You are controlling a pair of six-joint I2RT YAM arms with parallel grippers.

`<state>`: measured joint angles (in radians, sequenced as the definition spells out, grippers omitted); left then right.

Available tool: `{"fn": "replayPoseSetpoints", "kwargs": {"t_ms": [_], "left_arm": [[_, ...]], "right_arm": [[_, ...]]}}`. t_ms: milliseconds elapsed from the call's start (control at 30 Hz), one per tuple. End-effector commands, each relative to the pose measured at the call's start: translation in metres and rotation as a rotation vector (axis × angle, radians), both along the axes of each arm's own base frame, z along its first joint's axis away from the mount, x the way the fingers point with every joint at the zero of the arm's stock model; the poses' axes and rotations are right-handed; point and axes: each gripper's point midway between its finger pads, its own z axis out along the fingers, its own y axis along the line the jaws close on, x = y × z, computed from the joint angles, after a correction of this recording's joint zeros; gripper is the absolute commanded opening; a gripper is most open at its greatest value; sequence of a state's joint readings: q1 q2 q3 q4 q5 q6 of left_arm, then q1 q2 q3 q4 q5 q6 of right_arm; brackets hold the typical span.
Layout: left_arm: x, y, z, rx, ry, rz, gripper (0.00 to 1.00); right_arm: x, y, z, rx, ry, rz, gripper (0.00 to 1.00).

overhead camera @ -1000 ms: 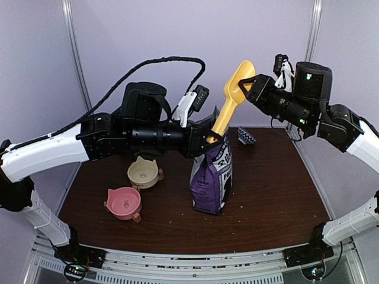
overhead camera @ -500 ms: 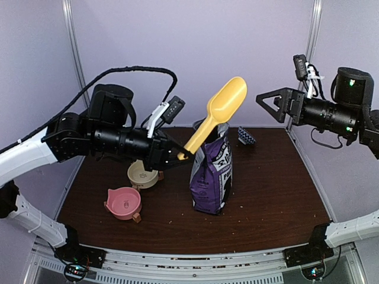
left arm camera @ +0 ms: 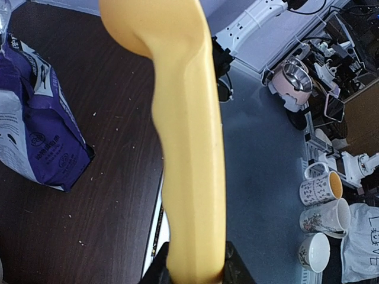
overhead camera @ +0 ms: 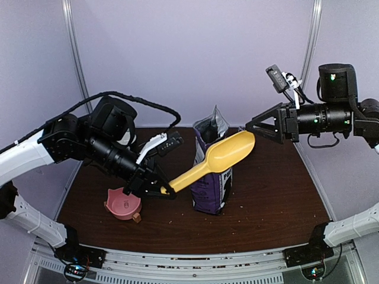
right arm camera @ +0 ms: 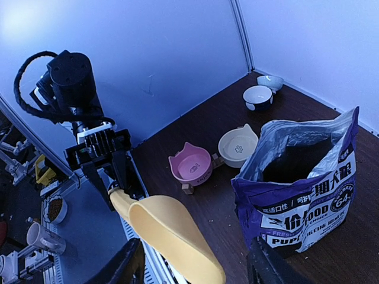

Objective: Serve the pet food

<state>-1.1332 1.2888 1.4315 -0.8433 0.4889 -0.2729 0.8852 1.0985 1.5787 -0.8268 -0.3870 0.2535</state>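
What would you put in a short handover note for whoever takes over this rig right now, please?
Left end effector: shut on the yellow scoop handle, scoop slanting across the bag front.
Right end effector: open beside the scoop's bowl end, holding nothing.
Bag stands open mid-table; pink bowl and cream bowl sit on the left arm's side, both empty.
Done: scoop grasped; no pet food visible in scoop or bowls.
Left: scoop from the bag, pour into a bowl.

Clamping a scoop [overhead camera: 222,155] well above the table with the left gripper [overhead camera: 160,190]; holding the right gripper [overhead camera: 249,127] raised, level, jaws apart.
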Motion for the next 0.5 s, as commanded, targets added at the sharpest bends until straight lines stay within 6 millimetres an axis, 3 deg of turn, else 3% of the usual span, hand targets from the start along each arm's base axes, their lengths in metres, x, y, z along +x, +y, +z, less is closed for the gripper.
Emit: {"fn": "replayPoseSetpoints", "kwargs": {"t_ms": [0, 167, 467], "left_arm": [[-0.009, -0.001, 0.005, -0.033, 0.000, -0.078, 0.02], [-0.011, 0.001, 0.002, -0.030, 0.004, -0.085, 0.02], [-0.010, 0.002, 0.004, -0.033, -0.006, -0.080, 0.01]], "right_arm": [[-0.006, 0.000, -0.009, -0.068, 0.002, 0.052, 0.58], [-0.010, 0.003, -0.024, -0.112, 0.029, 0.090, 0.52], [-0.021, 0.005, -0.030, -0.113, 0.046, 0.153, 0.40]]}}
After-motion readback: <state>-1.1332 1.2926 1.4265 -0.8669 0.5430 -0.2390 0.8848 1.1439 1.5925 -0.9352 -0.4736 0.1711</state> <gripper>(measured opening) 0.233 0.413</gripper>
